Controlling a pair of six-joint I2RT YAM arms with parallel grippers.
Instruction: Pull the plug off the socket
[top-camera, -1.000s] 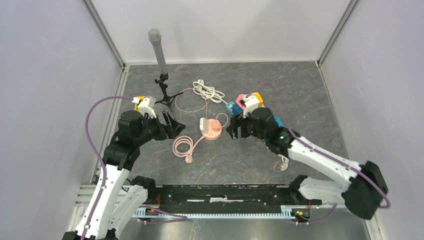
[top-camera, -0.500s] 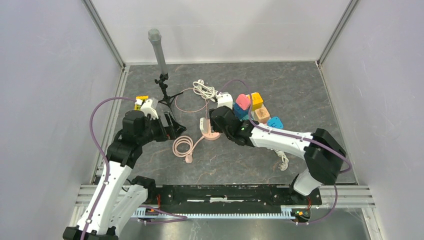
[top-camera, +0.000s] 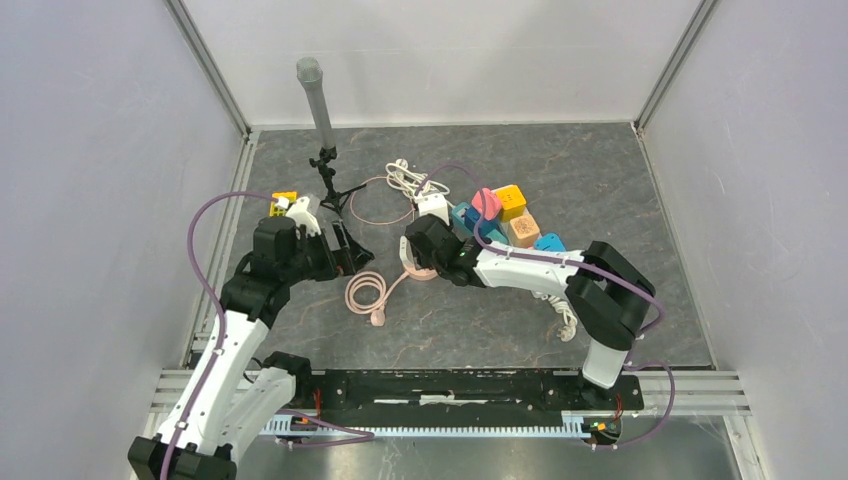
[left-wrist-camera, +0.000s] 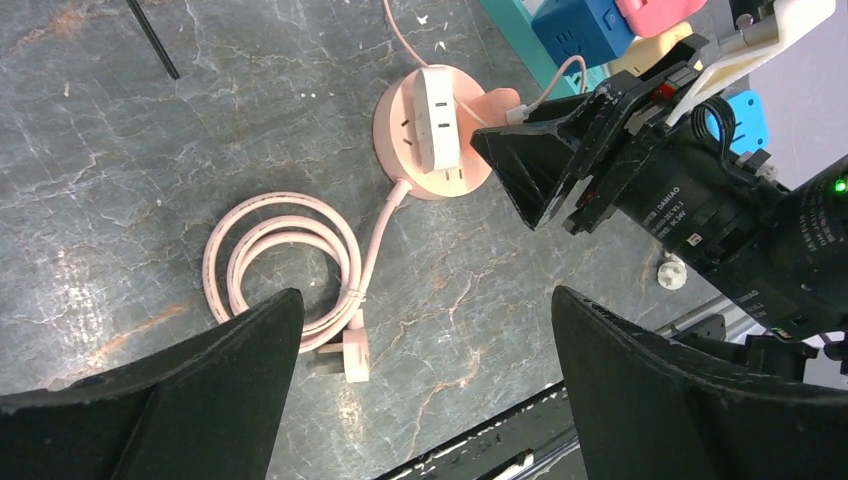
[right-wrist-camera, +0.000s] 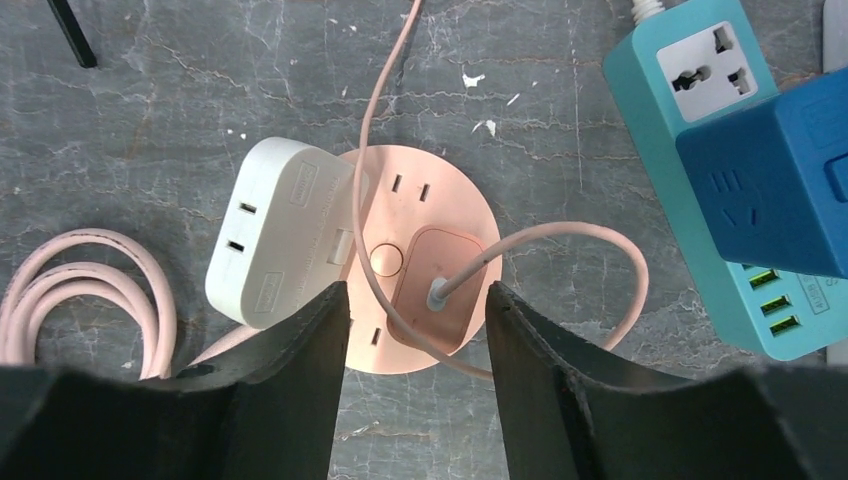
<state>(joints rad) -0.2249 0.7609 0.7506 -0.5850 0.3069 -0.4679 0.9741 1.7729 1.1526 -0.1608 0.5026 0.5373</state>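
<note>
Right gripper (right-wrist-camera: 415, 300) is over the round pink socket (right-wrist-camera: 420, 215), pointing down at it at a slant. Jaws about half open, nothing gripped. The two black fingers (right-wrist-camera: 290, 390) straddle the pink plug (right-wrist-camera: 445, 290), which sits seated in the socket's near-right part with its thin pink lead (right-wrist-camera: 590, 240) looping off to the right and back over the socket top. There is a clear gap between the left finger and the plug. The right finger lines up with the plug's edge, possibly touching it, and the wrist view does not show how high the finger is.

White adapter (right-wrist-camera: 275, 235) is also plugged into the socket, on its left side, overhanging the rim.

Left gripper (left-wrist-camera: 425, 300) is opened wide, holding nothing, hovering above the table (top-camera: 600, 180) left of the socket and apart from it. Below it lies the socket's own coiled pink cable (left-wrist-camera: 285, 260), ending in a pink mains plug (left-wrist-camera: 350, 355) flat on the table.

Teal power strip (right-wrist-camera: 720, 120) is just right of the socket, with a blue cube adapter (right-wrist-camera: 770, 190) on it. Pink (top-camera: 486, 203), yellow (top-camera: 510, 197), tan (top-camera: 523, 229) and light blue (top-camera: 549, 243) cubes are clustered beside it. Black tripod (top-camera: 335, 195) with grey tube (top-camera: 315, 100) stands at the back left. White cable bundle (top-camera: 410, 180) lies behind the socket. Another white cable (top-camera: 567, 322) lies near the right arm's base.
</note>
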